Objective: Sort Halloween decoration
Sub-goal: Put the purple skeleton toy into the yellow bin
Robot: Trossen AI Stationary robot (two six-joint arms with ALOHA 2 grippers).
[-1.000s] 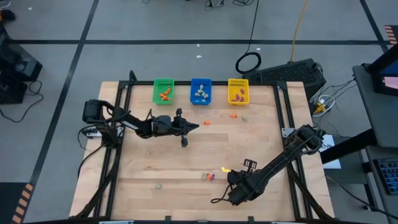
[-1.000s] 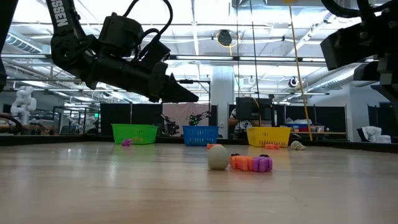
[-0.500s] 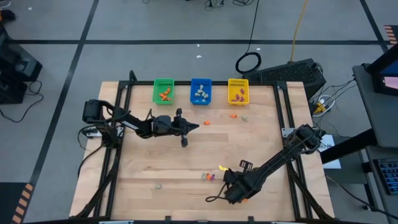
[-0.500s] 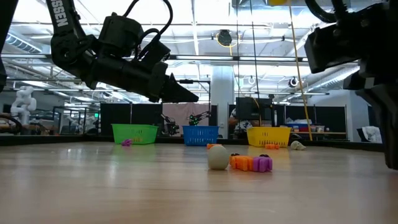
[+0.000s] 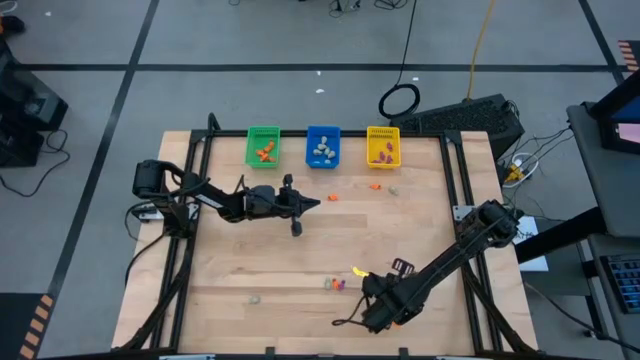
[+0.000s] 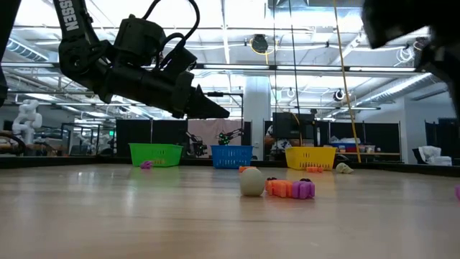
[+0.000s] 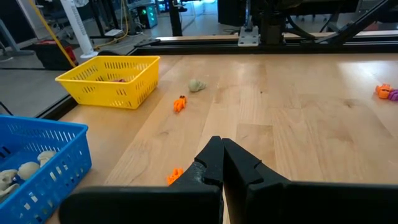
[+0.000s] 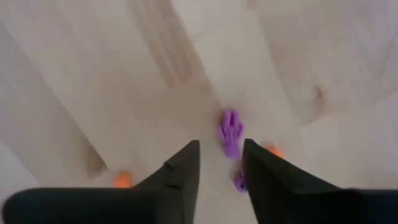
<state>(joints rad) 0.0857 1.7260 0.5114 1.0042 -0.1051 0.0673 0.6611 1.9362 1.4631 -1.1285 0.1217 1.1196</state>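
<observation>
Right gripper (image 8: 221,163) has now parted its fingers above purple trinket (image 8: 231,132); left gripper (image 7: 221,155) clenched, idle mid-table

A robotics lab: taped concrete floor (image 5: 100,60), a wooden worktop (image 5: 300,250) on a black frame, exposed ceiling lights (image 6: 259,44).

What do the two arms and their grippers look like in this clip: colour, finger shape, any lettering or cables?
Both arms are black. The left gripper tapers to a pointed tip; a black cable loops over its wrist, and white letters run along the arm's upper link. The right gripper has two dark, flat, wedge-shaped fingers. From above, a thin black cable trails off the right arm's wrist.
</observation>
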